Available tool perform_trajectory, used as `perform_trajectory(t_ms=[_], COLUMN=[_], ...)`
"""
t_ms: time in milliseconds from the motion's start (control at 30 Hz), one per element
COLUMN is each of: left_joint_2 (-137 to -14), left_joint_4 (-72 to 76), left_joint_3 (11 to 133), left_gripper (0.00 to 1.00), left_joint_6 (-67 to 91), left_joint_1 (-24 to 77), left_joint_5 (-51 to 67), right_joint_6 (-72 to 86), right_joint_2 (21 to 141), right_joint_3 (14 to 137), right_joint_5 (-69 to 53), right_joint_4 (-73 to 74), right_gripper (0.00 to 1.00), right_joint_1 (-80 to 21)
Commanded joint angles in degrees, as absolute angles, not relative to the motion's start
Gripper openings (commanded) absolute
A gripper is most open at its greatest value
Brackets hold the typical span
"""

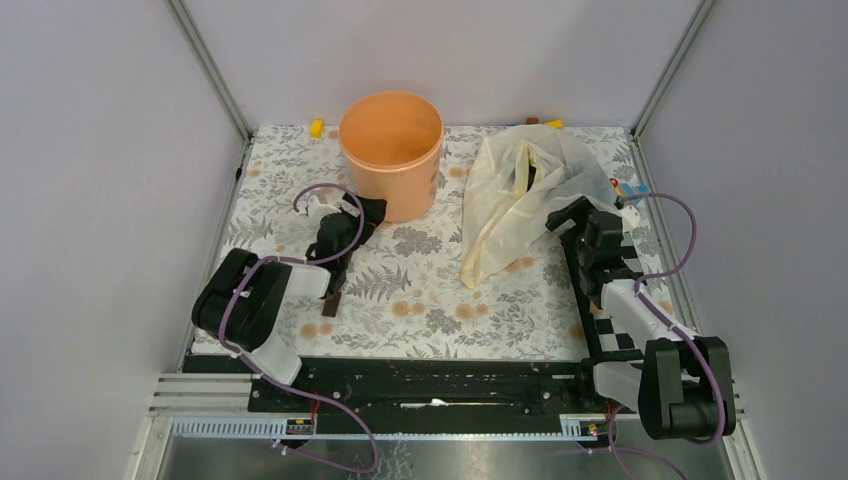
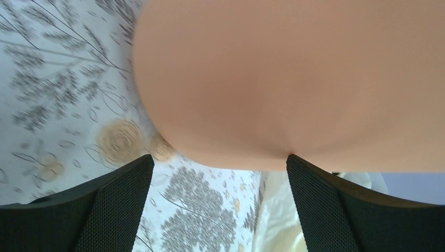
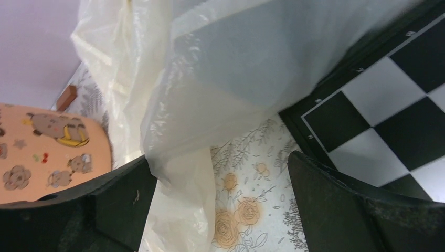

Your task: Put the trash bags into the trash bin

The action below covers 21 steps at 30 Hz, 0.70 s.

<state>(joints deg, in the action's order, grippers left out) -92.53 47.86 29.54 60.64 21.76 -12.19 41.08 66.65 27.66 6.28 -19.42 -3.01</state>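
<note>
Top view: the bin [image 1: 390, 150] stands upright just ahead of the left gripper [image 1: 362, 212], its wall close to the fingertips. The left gripper is open and holds nothing. The bag [image 1: 520, 195], a crumpled pale sheet, lies on the surface [image 1: 430, 300] directly ahead of the right gripper [image 1: 572, 215], which is also open and empty. One bag is plain here; whether more are bundled in it cannot be told. It lies beside the bin, none of it inside.

Left wrist view: the bin wall [image 2: 262, 79] fills the space ahead of the spread fingers [image 2: 105, 210], very near or touching; which, I cannot tell. If this arm pushes forward, the light bin could slide or tip.

Right wrist view: bag film [image 3: 210, 79] hangs between and ahead of the open fingers [image 3: 105, 210], draping to the right over the edge of a checkerboard [image 3: 393, 121]. The bin [image 3: 47, 152] shows off to the left.

Closing here may catch only a thin fold, so the slick film could slip out during the lift. Most of the bag would trail below the gripper and could snag on the rim or drag the bin over if it is carried too low.
</note>
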Motion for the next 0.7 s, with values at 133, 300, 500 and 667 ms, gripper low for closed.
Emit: perform_trajectory(t_ms=[133, 300, 500, 667], left_joint_2=[-89.05, -82.49, -80.13, -83.64], left_joint_4=[46.77, 42.9, 36.06, 32.37], left_joint_3=[29.87, 26.81, 30.58, 37.03], left_gripper=[0.99, 0.99, 0.96, 0.95], left_joint_6=[55.26, 50.23, 43.94, 35.77], left_joint_1=[21.09, 29.87, 39.55, 48.51], left_joint_5=[-5.02, -8.0, -6.36, -8.64], right_joint_6=[47.64, 46.58, 46.43, 47.36], right_joint_2=[69.32, 75.23, 68.88, 58.83], right_joint_3=[34.46, 40.37, 41.35, 37.79], right_joint_5=[11.8, 8.34, 21.15, 29.9], right_joint_4=[-12.58, -8.95, 7.11, 19.78], right_gripper=[0.88, 0.44, 0.0, 0.03], right_joint_1=[-3.21, -3.25, -3.23, -3.25])
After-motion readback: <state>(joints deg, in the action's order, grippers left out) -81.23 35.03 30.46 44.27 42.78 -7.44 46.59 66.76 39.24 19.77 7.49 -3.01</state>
